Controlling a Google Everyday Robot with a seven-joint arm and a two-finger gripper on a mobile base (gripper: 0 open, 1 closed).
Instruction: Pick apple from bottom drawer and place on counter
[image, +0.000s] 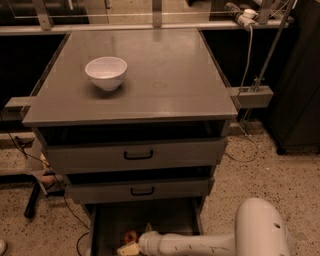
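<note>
Grey counter (165, 85) bears a bowl (106, 72); in the bottom drawer (167, 220), gripper (127, 248) (its grip unclear) beside the apple (131, 235).

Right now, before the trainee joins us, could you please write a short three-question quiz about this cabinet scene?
1. True or false: the apple already lies on the counter.
2. Multiple choice: what stands on the counter? A) a mug B) a white bowl C) a plate
3. Fill in: the gripper is down inside the ____ drawer, close to the apple.

Key:
1. False. The apple is in the bottom drawer.
2. B
3. bottom
</note>
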